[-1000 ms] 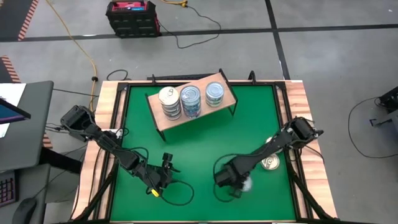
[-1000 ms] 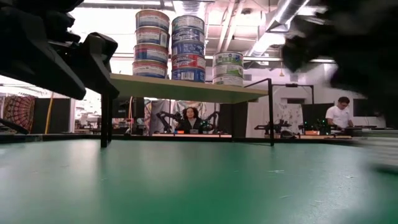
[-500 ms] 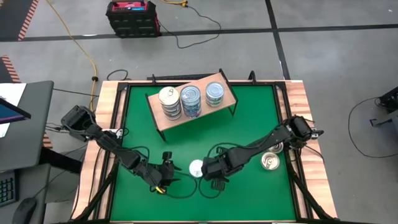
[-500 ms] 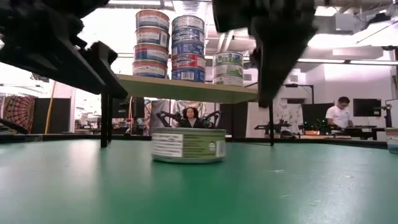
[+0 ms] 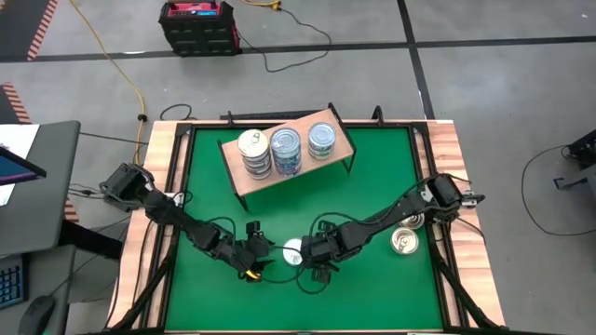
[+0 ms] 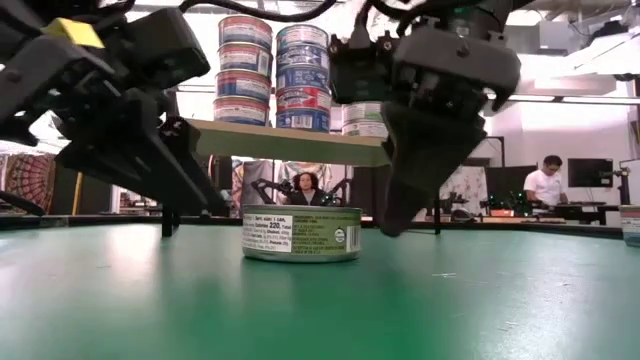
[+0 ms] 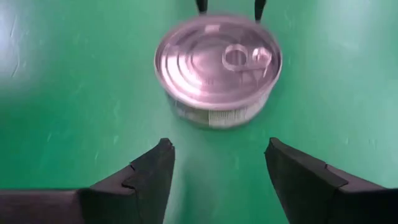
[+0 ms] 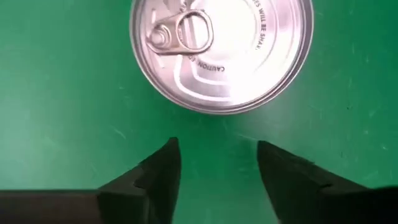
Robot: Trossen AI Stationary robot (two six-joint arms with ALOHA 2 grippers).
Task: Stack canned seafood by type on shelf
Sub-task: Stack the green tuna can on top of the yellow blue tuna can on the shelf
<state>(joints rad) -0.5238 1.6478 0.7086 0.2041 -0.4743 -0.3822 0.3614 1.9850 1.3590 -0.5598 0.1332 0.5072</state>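
Can: a flat tin with a silver pull-tab lid stands upright on the green bench, in the near middle, between the two grippers. In the low view its side label is pale green and white.
Left gripper: low over the bench, just to the left of the can. Its jaws are open and hold nothing; in the left wrist view the can lies ahead of the two fingers, apart from them.
Right gripper: low, just to the right of the can. Its jaws are open and empty; in the right wrist view the can lies just beyond the fingertips, not between them.
Shelf: the light-wood board stands at the far middle of the bench. It carries three stacks of cans in a row; in the low view the left and middle stacks are tall and the right one is short.
Other cans: one gold-lidded can and one more lie on the right side of the bench, beside the right arm.
Room: two persons sit far behind the bench.
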